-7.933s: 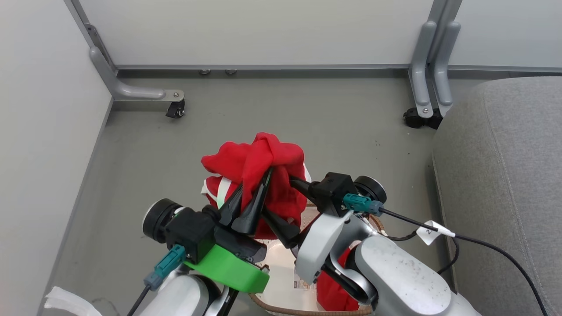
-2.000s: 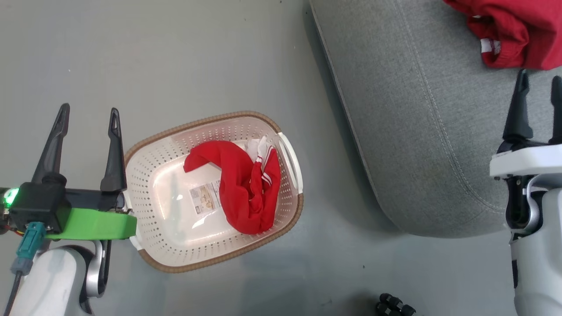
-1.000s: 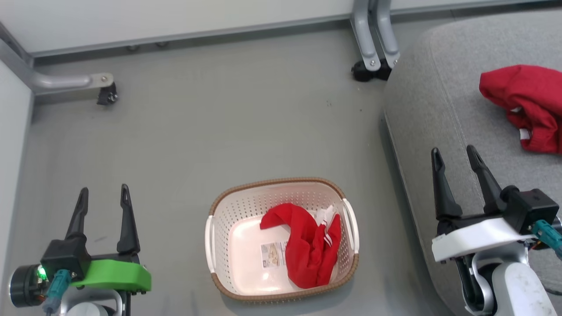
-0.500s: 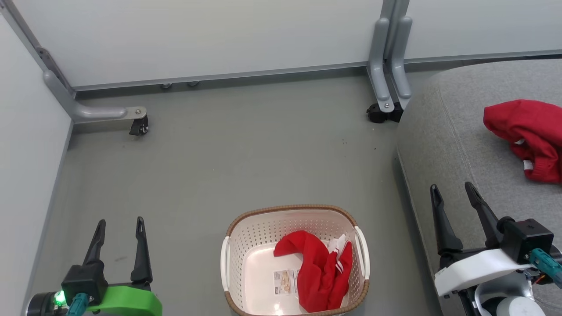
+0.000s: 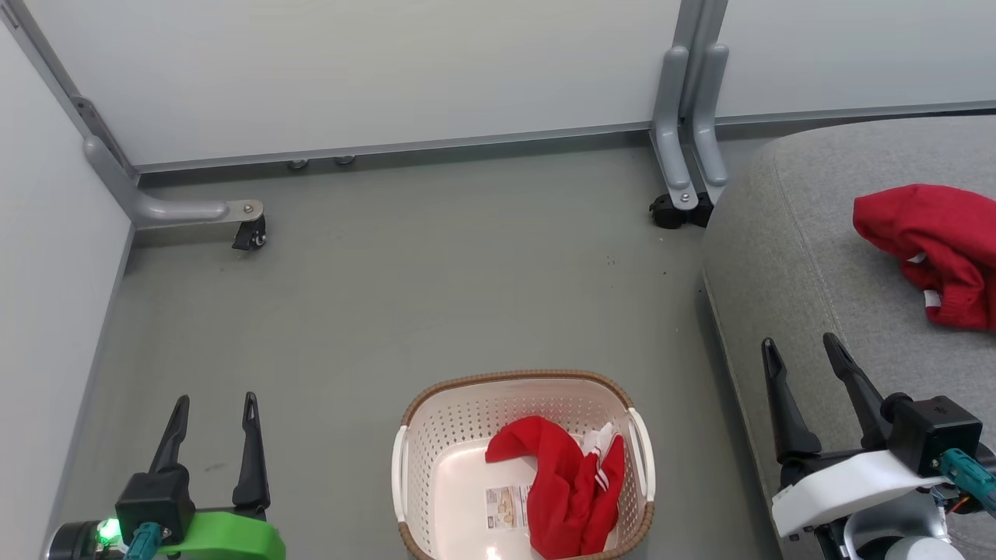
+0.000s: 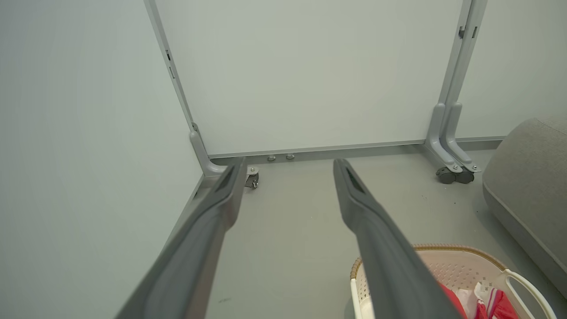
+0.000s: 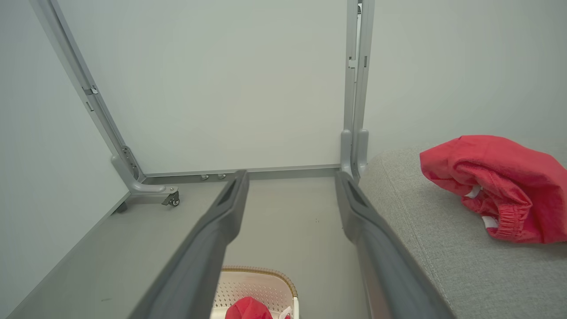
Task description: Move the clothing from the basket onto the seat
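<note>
Red garment (image 5: 560, 490) lies in basket (image 5: 513, 377); 2nd garment (image 5: 934, 241) on seat (image 5: 809, 257). I see L gripper (image 5: 216, 399) & R gripper (image 5: 800, 341) both spread wide, empty.

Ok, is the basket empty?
No, one red garment lies crumpled inside the basket, beside its paper label.

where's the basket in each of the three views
Head view: basket at bottom centre, cut off by the lower edge.
Left wrist view: lower right corner.
Right wrist view: bottom edge, just left of centre.
Shared landmark: the grey double post standing beyond the basket.
</note>
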Robot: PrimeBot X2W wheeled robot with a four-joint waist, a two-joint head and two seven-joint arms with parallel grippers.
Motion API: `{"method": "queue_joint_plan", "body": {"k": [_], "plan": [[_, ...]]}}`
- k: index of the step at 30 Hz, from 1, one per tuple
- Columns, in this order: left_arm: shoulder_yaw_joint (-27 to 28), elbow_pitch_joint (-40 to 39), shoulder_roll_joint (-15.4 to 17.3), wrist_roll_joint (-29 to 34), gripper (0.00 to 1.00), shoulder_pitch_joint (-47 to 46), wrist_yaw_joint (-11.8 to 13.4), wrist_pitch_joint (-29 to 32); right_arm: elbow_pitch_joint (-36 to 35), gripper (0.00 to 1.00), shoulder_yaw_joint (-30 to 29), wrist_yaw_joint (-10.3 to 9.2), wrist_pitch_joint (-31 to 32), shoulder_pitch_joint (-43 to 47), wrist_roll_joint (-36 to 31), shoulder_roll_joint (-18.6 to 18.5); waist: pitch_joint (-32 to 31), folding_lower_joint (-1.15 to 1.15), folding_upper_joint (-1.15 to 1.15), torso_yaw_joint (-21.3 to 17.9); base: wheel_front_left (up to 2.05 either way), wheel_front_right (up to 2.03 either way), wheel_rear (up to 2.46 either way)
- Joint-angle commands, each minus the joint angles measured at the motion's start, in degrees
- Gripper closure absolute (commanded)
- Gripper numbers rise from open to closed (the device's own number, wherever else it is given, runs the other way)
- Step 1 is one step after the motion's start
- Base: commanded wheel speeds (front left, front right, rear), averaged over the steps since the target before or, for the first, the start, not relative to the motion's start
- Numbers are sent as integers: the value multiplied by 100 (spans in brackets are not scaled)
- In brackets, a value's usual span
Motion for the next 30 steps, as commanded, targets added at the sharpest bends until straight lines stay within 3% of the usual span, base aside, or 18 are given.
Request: {"method": "queue_joint_plan", "body": {"k": [1, 22, 30], "plan": [[29, 0, -30, 31, 0, 53, -29, -16, -35, 0, 9, -2, 6, 77, 26, 0, 8, 0, 0, -9, 0, 0, 0], [110, 143, -192, 191, 0, -163, -128, -17, -131, 0, -4, -2, 97, -68, -56, 0, 113, 0, 0, 23, 0, 0, 0], [-278, 362, -434, 329, 0, -659, -372, -17, -314, 0, 61, -2, 110, -361, -77, 0, 616, 0, 0, -117, 0, 0, 0]]}}
